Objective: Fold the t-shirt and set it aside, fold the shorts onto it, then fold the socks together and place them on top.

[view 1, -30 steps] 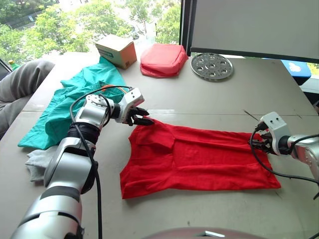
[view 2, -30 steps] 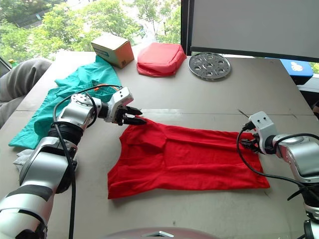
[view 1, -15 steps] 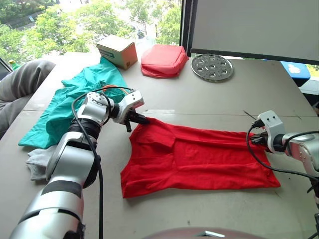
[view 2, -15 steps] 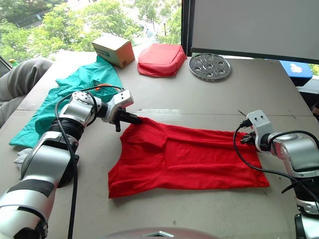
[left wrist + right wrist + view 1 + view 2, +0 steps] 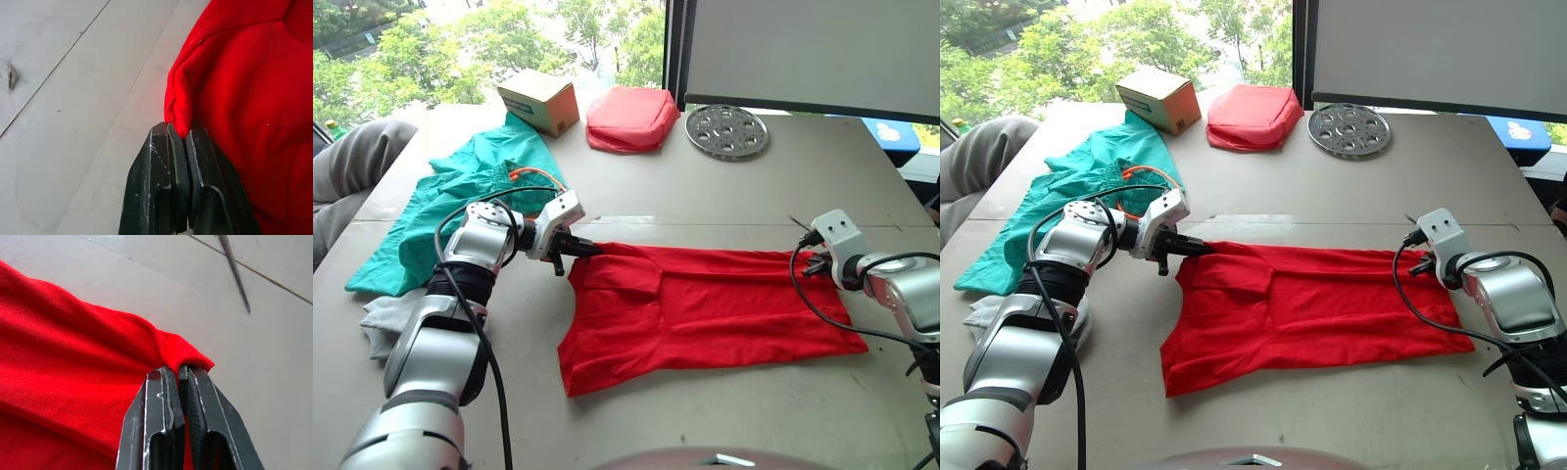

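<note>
Both claws now clench the t-shirt (image 5: 705, 308): left claw (image 5: 578, 250) on its far-left corner, right claw (image 5: 816, 262) on its far-right corner. Half a second ago the left claw was only just closing there; the far edge looks ready to lift and fold.

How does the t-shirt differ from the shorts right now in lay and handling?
The t-shirt is bright red and spread fairly flat mid-table; the shorts are teal-green and lie rumpled at the table's left side. The t-shirt is pinched at its far edge by the left gripper and the right gripper, while no gripper touches the shorts. The shorts show an orange drawstring; the t-shirt is plain. Both are thin cloth, not yet folded.
</note>
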### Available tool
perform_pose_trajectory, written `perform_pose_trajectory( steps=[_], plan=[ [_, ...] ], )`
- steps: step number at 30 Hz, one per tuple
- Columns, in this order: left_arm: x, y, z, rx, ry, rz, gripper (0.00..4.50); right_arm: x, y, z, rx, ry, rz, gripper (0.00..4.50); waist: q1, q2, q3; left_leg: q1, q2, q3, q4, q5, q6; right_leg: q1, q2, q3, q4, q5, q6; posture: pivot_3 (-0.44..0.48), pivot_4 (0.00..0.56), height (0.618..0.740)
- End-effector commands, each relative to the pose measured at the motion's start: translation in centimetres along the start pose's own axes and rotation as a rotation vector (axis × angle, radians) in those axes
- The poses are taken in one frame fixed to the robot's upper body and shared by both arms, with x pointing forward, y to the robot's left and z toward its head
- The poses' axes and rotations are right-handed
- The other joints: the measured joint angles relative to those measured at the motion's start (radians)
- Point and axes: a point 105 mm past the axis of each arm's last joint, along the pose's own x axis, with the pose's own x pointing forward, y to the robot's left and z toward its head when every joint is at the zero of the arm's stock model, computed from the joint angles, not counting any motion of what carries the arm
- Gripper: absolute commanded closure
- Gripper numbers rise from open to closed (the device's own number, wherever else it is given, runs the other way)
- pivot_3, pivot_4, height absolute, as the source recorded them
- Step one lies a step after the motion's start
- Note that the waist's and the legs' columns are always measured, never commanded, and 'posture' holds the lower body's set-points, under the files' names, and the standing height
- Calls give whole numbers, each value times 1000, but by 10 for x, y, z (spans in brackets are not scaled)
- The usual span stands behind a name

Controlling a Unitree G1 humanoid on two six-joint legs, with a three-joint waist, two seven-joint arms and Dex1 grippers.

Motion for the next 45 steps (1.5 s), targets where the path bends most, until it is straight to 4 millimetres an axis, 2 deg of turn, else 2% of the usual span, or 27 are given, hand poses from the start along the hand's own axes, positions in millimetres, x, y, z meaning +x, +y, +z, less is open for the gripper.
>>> perform_pose_trajectory(
  steps=[1, 11, 15, 17, 20, 26, 28, 30, 33, 37, 39, 41, 43, 45],
  plan=[
    [-11, -13, -5, -63, -22, 25, 4500, 7, -1, 30, -72, -78, -52, 4463, -6, 1, 0, 0, 0, -1, 0, 0, 0, 0, 0, 0, 0, 0, 0, 0, 150, 739],
    [-42, -63, -30, -263, -78, 139, 4500, 36, 28, 100, -242, -209, 1, 4463, -10, 3, 2, 1, 1, -2, -3, 0, 0, -1, 2, 1, 0, 1, 1, 0, 150, 739],
    [-47, -80, -38, -322, -91, 175, 4500, 46, 36, 120, -298, -241, 15, 4463, -5, 4, 3, 1, 1, -3, -3, 0, 0, -1, 1, 1, 0, 1, 1, 0, 150, 739],
    [-51, -89, -40, -352, -111, 208, 4500, 53, 47, 137, -324, -281, 32, 4463, -9, 7, 4, 1, 1, -3, -3, 0, 0, -1, 1, 1, 0, 0, 0, 0, 150, 739],
    [-58, -95, -43, -403, -137, 260, 4500, 61, 66, 159, -362, -351, 71, 4463, -12, 7, 5, 2, 1, -2, -3, 0, -1, -1, 1, 1, 0, 0, 0, 0, 150, 739],
    [-65, -103, -58, -479, -143, 349, 4500, 69, 108, 188, -416, -425, 164, 4463, -28, 9, 6, 3, 0, -3, -7, 2, -4, -1, 1, 1, 0, 1, 1, 0, 150, 739],
    [-62, -97, -60, -481, -154, 398, 4500, 69, 121, 192, -427, -428, 205, 4463, -29, 9, 6, 3, 0, -4, -8, 3, -5, -1, 1, 1, 0, 1, 1, 0, 150, 739],
    [-61, -88, -60, -474, -163, 441, 4500, 70, 127, 194, -466, -425, 221, 4463, -29, 9, 6, 3, -1, -5, -10, 4, -8, -1, 1, 0, 0, 1, 0, 0, 150, 739],
    [-62, -76, -54, -442, -205, 474, 4500, 70, 117, 194, -442, -432, 206, 3508, -26, 9, 6, 3, -2, -6, -11, 6, -10, -1, 1, -2, 0, 2, -1, 0, 150, 739],
    [-67, -62, -42, -380, -306, 504, 4500, 64, 89, 189, -324, -442, 205, 1700, -27, 9, 6, 3, -3, -7, -11, 6, -11, -1, 0, -2, 0, 2, -2, 0, 150, 739],
    [-72, -60, -38, -328, -337, 496, 4500, 56, 75, 186, -251, -459, 211, 1700, -28, 9, 6, 3, -3, -6, -12, 6, -11, -1, 0, -2, -1, 2, -2, 0, 150, 739],
    [-79, -56, -34, -382, -408, 480, 3714, 43, 63, 179, -161, -476, 223, 1643, -28, 8, 6, 3, -3, -6, -14, 6, -11, -1, 0, -2, -1, 2, -1, 0, 150, 739],
    [-83, -54, -34, -376, -398, 474, 3241, 25, 55, 167, -47, -484, 242, 1643, -26, 8, 5, 3, -3, -6, -14, 6, -10, -2, 0, -2, -1, 3, 0, 0, 150, 739],
    [-89, -48, -31, -346, -402, 479, 2329, 11, 50, 147, 64, -460, 253, 1643, -26, 7, 5, 2, -2, -7, -14, 6, -10, -2, 0, -4, 0, 3, 1, 0, 150, 739]
  ],
)
